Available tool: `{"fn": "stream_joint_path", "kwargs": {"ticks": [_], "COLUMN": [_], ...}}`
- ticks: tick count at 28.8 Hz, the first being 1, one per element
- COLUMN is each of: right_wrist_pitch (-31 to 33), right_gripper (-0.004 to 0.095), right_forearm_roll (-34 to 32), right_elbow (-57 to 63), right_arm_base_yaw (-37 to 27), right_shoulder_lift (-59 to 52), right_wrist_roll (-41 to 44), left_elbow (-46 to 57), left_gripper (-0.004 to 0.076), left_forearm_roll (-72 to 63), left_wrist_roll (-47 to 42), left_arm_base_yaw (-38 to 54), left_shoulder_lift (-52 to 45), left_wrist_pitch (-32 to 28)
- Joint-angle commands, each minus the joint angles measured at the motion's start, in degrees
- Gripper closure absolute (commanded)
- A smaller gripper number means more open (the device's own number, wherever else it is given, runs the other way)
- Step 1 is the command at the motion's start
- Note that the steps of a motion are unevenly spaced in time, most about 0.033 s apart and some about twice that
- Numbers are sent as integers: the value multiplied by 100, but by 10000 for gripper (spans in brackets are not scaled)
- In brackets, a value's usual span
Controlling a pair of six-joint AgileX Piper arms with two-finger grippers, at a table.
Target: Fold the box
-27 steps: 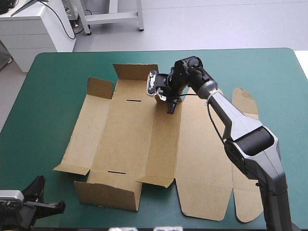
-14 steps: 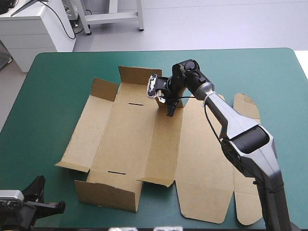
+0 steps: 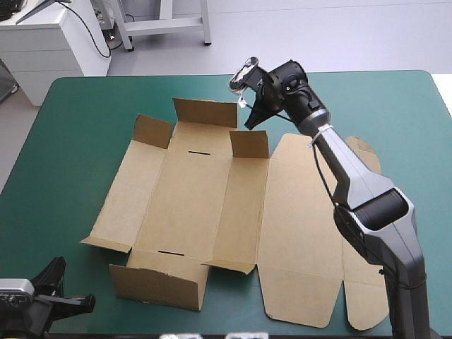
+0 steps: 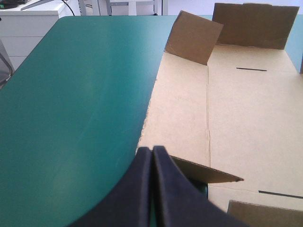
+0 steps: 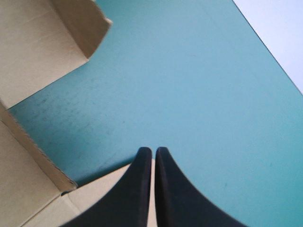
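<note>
Right pincer pressed together, gripping nothing, hovering just past far edge of box. Left pincer also pressed together, empty, low at near left corner of desk. Box lies mid-desk, mostly flat. Done, by my reading: far flaps raised, near wall up. Left to do: side walls, tucking; lid panel lies flat. Count: one box, two pincers, three upright far flaps.
</note>
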Motion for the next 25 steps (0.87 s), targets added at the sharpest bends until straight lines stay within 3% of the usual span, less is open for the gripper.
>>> {"fn": "stream_joint_path", "kwargs": {"ticks": [1,9,16,25], "right_wrist_pitch": [408,486,458,-648], "right_gripper": [909,910,910,910], "right_forearm_roll": [-165,1282,1672,2396], "right_elbow": [-204,504,2141,4619], "right_arm_base_yaw": [-265,-1034,-1471,-1821], "right_shoulder_lift": [-574,-1259,-2251,-3550], "right_wrist_roll": [697,920,873,797], "left_elbow": [-378,-1179,-2268,-3285], "left_gripper": [731,731,731,713], "left_forearm_roll": [-16,49,476,488], "left_wrist_roll": [-2,564,754,857], "left_arm_base_yaw": [-7,-7,-7,-7], "left_shoulder_lift": [108,1423,3323,5446], "left_wrist_pitch": [-457,-83,-83,283]}}
